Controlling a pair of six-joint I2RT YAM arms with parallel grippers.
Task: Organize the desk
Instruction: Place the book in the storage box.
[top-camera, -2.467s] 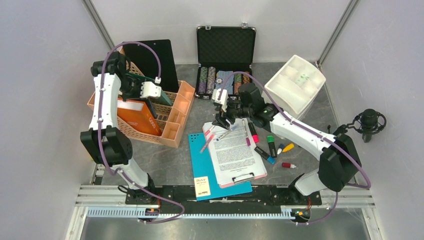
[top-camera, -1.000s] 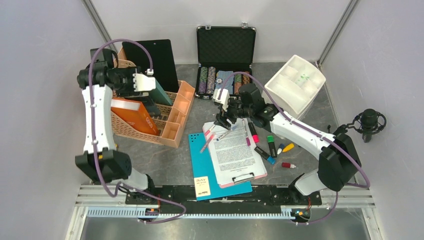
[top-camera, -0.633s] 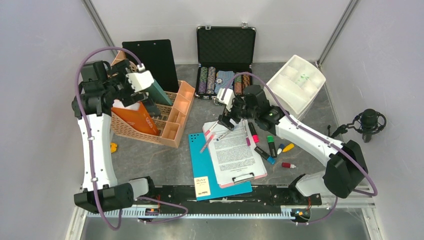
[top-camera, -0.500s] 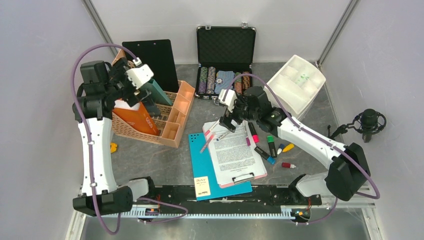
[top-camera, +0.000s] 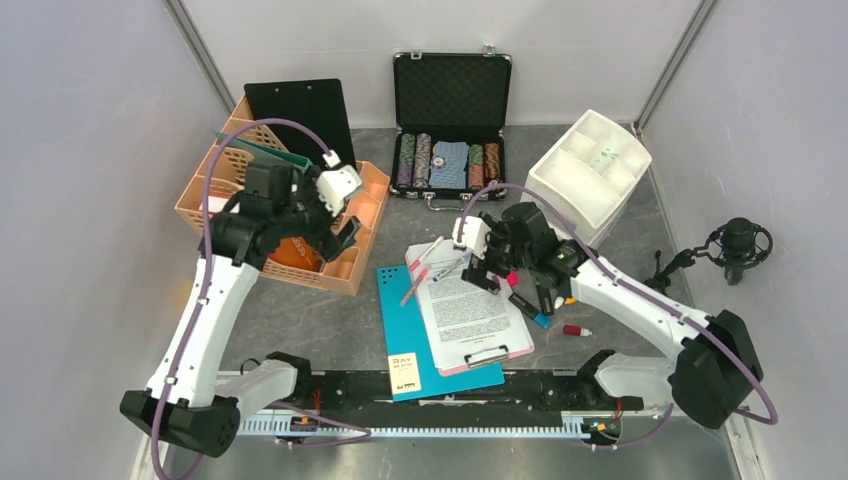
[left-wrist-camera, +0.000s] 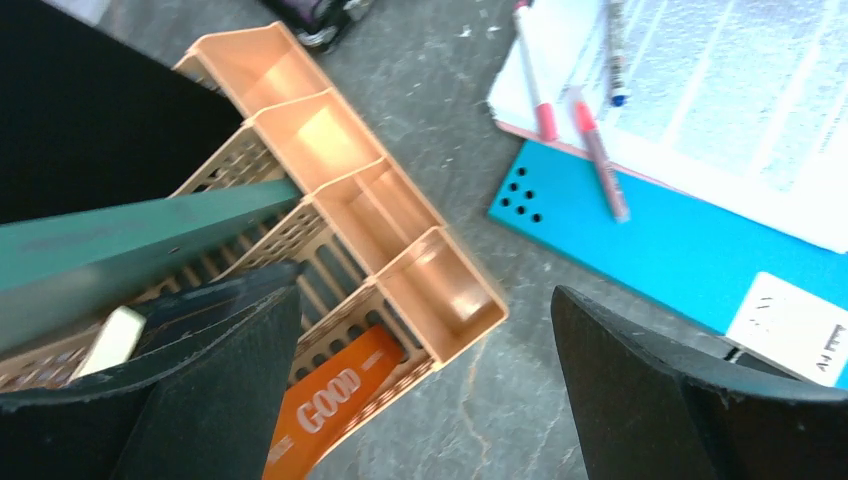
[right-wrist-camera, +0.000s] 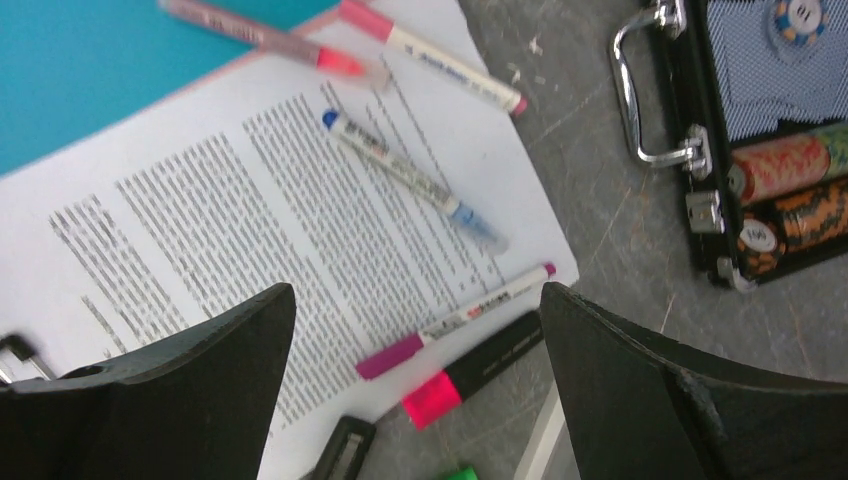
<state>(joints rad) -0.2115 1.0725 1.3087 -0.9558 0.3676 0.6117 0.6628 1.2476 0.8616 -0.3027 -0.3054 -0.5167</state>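
Left hand (left-wrist-camera: 425, 300) now off "GOOD" book (left-wrist-camera: 335, 392)

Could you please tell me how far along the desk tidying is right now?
Done: the orange book and green folder sit in the peach plastic basket. In hand: nothing; the left gripper and right gripper are both open and empty. Remaining: thin pens lie loose on the white printed sheet, and thick markers on the dark grey desk.
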